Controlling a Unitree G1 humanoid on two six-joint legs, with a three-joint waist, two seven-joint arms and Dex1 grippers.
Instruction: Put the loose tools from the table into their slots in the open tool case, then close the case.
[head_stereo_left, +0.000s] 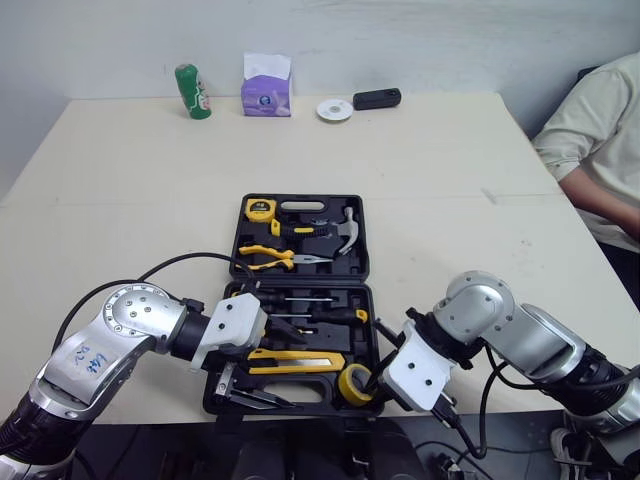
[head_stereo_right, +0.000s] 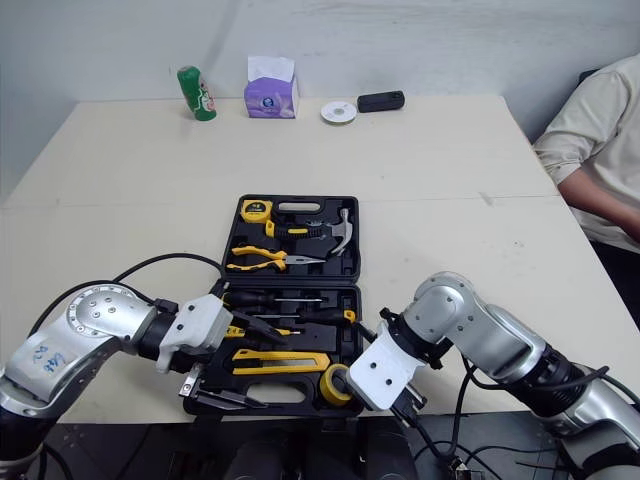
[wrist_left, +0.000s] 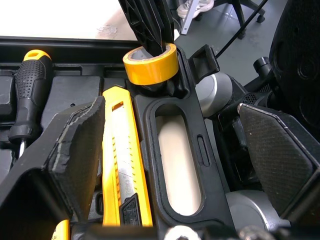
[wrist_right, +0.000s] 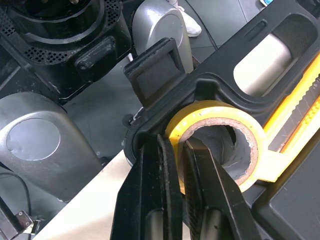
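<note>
1. Right gripper (wrist_right: 177, 146): I read the jaws as narrow, pinching the wall of the yellow tape roll (wrist_left: 150, 64), with one finger inside the core and one outside.

2. Tape roll: it is in the round recess at the near right corner of the tool case (head_stereo_left: 363, 262). Its bore axis is roughly upright. I cannot confirm that it is fully seated, since it looks slightly tilted.

3. Left gripper (wrist_left: 177, 150): the jaws are spread wide and hold nothing. It hangs over the case's near edge, above the carry handle.

4. Utility knife (wrist_left: 117, 150): it lies in its slot, long axis parallel to the near edge and just beside the tape roll.

5. Screwdriver (wrist_left: 27, 90): it lies in the row behind, parallel to the knife.

6. Lid half: it holds the hammer (head_stereo_left: 347, 232), tape measure (head_stereo_left: 260, 209) and pliers (head_stereo_left: 268, 255).

7. Writing: blue handwriting on the left arm shell is not legible.

8. Far table edge: a green bottle (head_stereo_left: 192, 91), purple tissue box (head_stereo_left: 266, 88), white disc (head_stereo_left: 335, 109) and black device (head_stereo_left: 376, 98) stand well apart from the case. Their labels are too small to read.

9. A person's sleeve (head_stereo_left: 590, 140) is at the right.
</note>
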